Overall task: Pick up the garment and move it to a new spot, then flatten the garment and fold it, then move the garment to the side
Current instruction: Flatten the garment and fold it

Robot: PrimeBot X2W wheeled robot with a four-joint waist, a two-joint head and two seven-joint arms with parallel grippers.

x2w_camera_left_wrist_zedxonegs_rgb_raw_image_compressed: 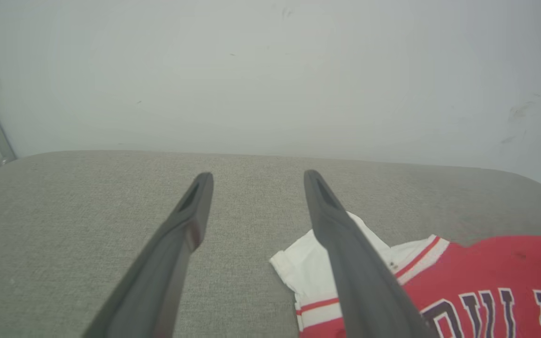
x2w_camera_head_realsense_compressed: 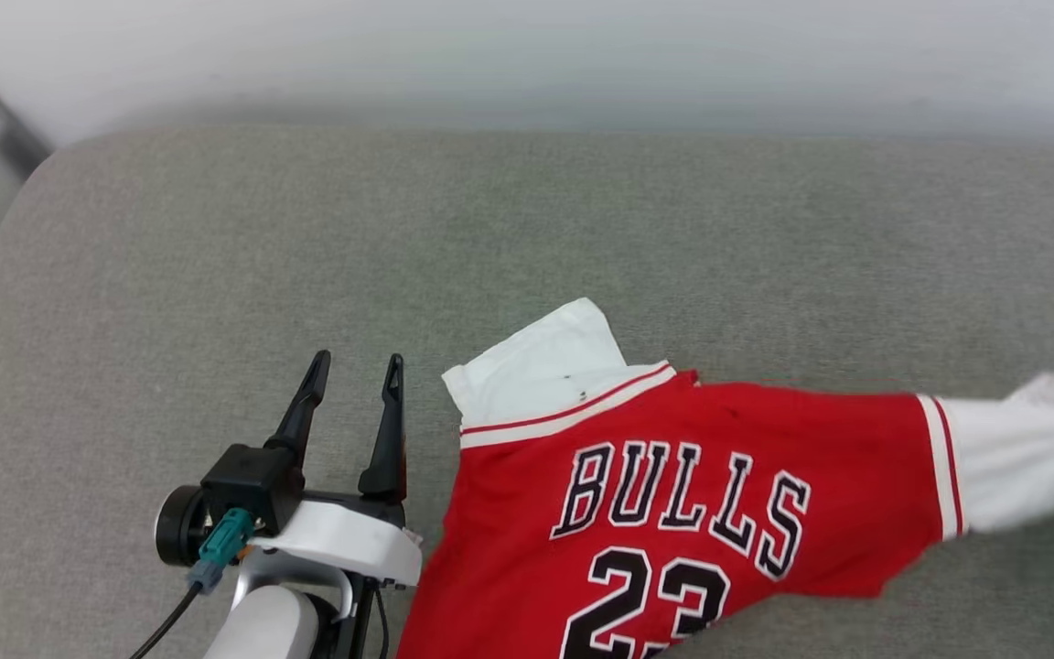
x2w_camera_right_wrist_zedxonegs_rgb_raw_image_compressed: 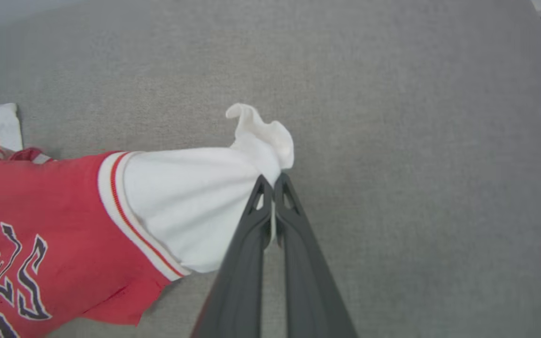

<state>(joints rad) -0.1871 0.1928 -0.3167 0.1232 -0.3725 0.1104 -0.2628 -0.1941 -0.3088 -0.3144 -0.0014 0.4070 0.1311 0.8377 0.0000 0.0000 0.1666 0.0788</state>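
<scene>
Now | right end effector (x2w_camera_right_wrist_zedxonegs_rgb_raw_image_compressed: 273,180) clenched on red garment (x2w_camera_head_realsense_compressed: 673,430), bunched white sleeve (x2w_camera_right_wrist_zedxonegs_rgb_raw_image_compressed: 195,197) | left end effector (x2w_camera_head_realsense_compressed: 358,360) released

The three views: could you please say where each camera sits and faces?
Head view: on the head, facing down at the red, white-sleeved garment on the grey cloth surface; open left gripper shows.
Left wrist view: along its open fingers toward a pale wall.
Right wrist view: along right gripper, shut on a sleeve.
All share the garment.

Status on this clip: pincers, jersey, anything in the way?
Right pincer shut on white sleeve of jersey. Left pincer open, holding nothing, beside the jersey. Jersey face up on grey cushion. No obstruction seen.
</scene>
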